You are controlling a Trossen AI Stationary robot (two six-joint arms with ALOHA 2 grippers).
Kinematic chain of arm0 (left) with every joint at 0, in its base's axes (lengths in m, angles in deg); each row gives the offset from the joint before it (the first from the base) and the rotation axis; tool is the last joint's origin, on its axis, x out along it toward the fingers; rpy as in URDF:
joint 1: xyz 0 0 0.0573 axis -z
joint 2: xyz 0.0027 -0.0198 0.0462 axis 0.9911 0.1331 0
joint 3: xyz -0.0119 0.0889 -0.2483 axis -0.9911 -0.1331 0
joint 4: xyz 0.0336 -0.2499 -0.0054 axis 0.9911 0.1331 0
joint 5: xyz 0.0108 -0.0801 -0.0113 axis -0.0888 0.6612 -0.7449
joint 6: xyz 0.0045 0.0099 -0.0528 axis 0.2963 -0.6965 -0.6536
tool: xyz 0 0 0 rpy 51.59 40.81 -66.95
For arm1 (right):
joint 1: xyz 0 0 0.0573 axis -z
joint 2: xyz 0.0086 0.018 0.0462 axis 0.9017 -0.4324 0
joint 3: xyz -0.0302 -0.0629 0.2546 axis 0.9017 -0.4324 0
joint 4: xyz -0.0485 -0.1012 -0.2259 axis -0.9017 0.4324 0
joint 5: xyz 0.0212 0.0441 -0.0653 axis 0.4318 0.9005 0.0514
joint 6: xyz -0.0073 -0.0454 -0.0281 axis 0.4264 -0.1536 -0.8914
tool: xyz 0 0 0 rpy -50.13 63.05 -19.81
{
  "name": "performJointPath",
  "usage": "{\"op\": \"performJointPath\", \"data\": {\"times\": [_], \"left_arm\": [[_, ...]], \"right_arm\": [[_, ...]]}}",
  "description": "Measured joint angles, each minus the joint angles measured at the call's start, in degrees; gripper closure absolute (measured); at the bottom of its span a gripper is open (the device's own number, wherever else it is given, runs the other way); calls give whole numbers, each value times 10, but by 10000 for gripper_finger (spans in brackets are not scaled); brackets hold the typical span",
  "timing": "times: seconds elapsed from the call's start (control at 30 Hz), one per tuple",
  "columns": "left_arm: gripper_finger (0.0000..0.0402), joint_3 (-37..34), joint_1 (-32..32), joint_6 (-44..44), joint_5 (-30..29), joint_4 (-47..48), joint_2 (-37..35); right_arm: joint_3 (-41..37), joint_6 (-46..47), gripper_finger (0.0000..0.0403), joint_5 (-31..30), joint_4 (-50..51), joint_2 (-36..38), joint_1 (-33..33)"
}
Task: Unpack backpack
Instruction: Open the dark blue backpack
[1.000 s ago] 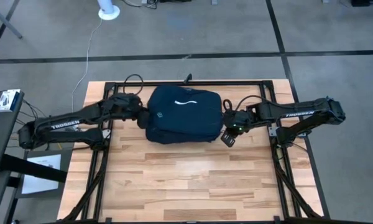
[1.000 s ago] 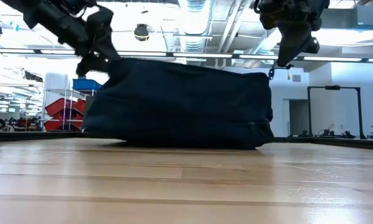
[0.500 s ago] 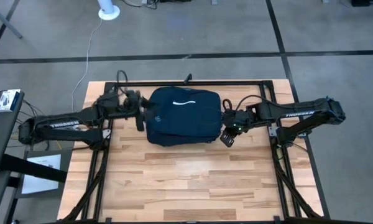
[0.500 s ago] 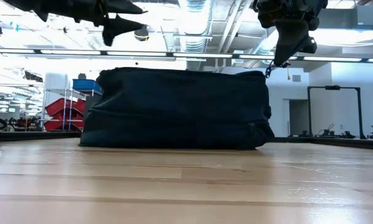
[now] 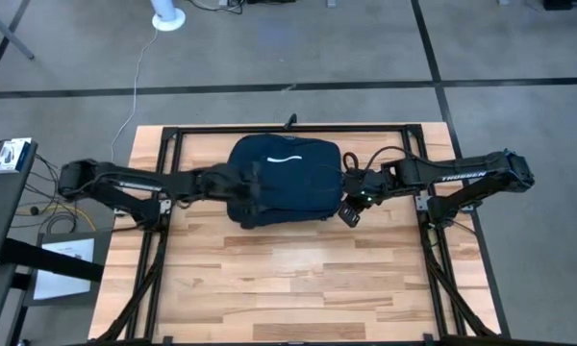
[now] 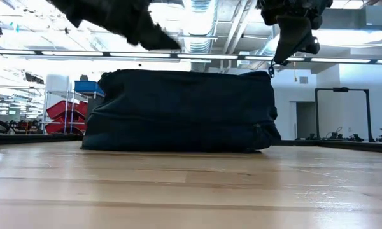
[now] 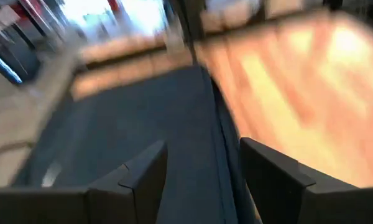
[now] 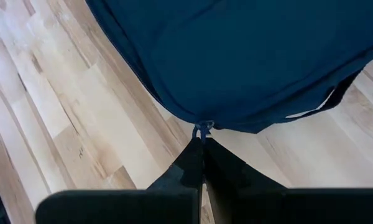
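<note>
Opening backpack, judged: zip stage, nothing unpacked yet. Left gripper hovers over bag's nine o'clock side, fingers apart, empty. Backpack sits table's twelve o'clock half. Right gripper pinches zipper pull at three o'clock. Next: brace fabric while you draw zip.

My left hand, a second ago gripping the left end of the backpack, now hangs open above its top, fingers spread, reaching farther in over the fabric beneath it.
</note>
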Motion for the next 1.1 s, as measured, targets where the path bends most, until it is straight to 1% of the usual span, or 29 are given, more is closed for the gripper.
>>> {"op": "performJointPath", "data": {"times": [0.07,0.17,0.37,0.5,0.6,0.73,0.8,0.87,0.93,0.97,1.0,1.1], "left_arm": [[213,33,0,15,0,60,21],[213,80,0,23,-3,121,45],[213,133,0,69,-56,201,92],[213,137,3,56,-48,215,112],[213,137,12,41,-44,211,115],[213,137,28,17,-37,191,115],[213,137,37,21,-29,179,115],[213,138,44,46,-61,178,126],[213,138,47,64,-121,187,143],[213,137,47,68,-139,193,154],[213,137,46,70,-148,191,162],[213,137,51,65,-147,182,177]], "right_arm": [[0,0,403,0,-1,0,0],[0,-1,403,0,0,0,0],[0,-3,403,0,0,0,0],[0,-7,403,0,0,0,0],[0,-7,403,0,0,0,0],[0,-7,403,0,0,0,0],[0,-7,403,0,-3,0,0],[0,-8,403,0,-14,0,0],[0,-17,403,0,-28,0,0],[0,-21,403,0,-34,0,0],[1,-22,403,0,-40,0,0],[1,-22,403,0,-42,0,0]]}}
